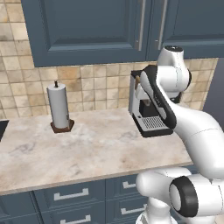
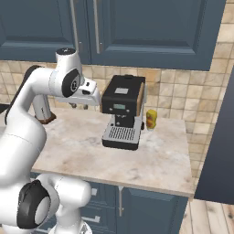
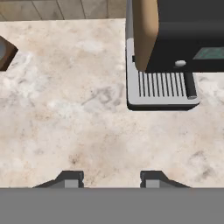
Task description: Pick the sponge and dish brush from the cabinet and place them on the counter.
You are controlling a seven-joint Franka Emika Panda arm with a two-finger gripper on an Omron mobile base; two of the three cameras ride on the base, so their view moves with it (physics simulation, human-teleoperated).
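We are looking at the very opening of the job: the cabinet (image 1: 87,30) is standing with both panelled doors shut, its long silver bar handles (image 1: 141,26) hanging at about twelve o'clock above the arm. We are taking it that the sponge and the dish brush are lying behind those doors, since we are seeing neither of them on the counter (image 1: 87,148).

In the hand view the gripper (image 3: 112,180) is pointing down at bare marble, its two dark tips standing apart with nothing between them. The coffee machine (image 3: 175,52) is sitting at about one o'clock from the tips, its drip tray (image 3: 162,87) nearest them. In the left base view a paper towel holder (image 1: 59,107) is standing at about nine o'clock from the machine, well apart from it. In the right base view a small yellow bottle (image 2: 151,119) is standing just beside the machine at three o'clock.

We are judging that the step in hand is reaching for the tan wooden part of the coffee machine. The next move is calling for us to bring the hand to the coffee machine and close the tips around the tan part at its top.
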